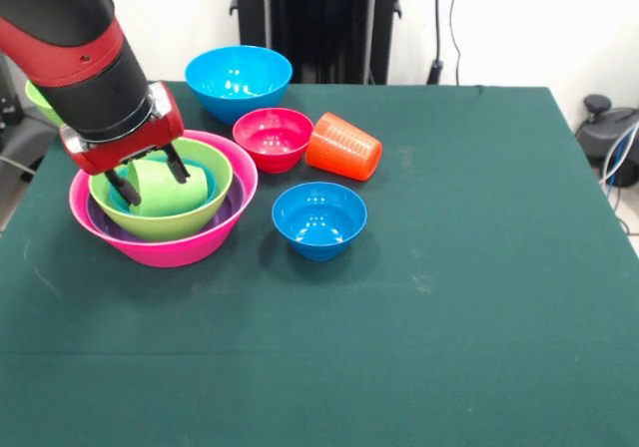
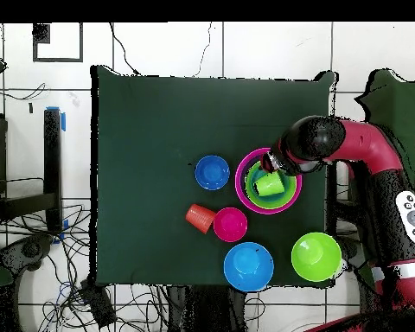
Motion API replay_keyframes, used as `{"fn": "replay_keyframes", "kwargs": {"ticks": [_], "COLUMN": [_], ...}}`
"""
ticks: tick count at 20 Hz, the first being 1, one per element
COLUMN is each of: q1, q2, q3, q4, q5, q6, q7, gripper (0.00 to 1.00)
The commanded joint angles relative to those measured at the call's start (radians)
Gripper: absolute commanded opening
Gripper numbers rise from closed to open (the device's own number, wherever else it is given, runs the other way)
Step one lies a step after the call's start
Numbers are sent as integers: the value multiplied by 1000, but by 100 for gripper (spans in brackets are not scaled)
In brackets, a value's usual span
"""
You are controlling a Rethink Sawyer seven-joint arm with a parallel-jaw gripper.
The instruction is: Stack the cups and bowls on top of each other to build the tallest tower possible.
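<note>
A huge pink bowl holds a purple bowl, a lime-green bowl and a sliver of teal bowl, all nested. The short lime-green cup sits tilted in this stack. My gripper reaches into the stack from the upper left, its fingers open on either side of the cup. In the overhead view, the gripper is over the pink bowl. The ribbed orange cup lies on its side. The red bowl, small blue bowl and large blue bowl stand alone.
A second lime-green bowl sits at the table's left edge behind the arm, and it also shows in the overhead view. The green cloth covers the table. A black stand is at the far side.
</note>
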State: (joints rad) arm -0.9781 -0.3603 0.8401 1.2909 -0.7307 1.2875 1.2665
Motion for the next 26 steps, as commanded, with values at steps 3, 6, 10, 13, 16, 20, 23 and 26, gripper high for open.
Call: {"fn": "replay_keyframes", "kwargs": {"ticks": [3,6,10,13,16,20,23,26], "q1": [46,50,48,44,49,51,49,54], "q2": [-25,-14,-19,-36,-35,-34,-20,-13], "q3": [-25,-27,-38,-48,-53,-68,-92,-102], "q4": [-65,-81,-78,-61,-65,-48,-13,-14], "q5": [-103,-113,-124,-131,-135,-147,-154,-151], "q6": [-44,-45,-49,-39,-26,-16,-17,4], "q7": [-331,-346,-344,-334,-321,-303,-280,-274], "gripper": [100,100,100,100,100,100,100,100]}}
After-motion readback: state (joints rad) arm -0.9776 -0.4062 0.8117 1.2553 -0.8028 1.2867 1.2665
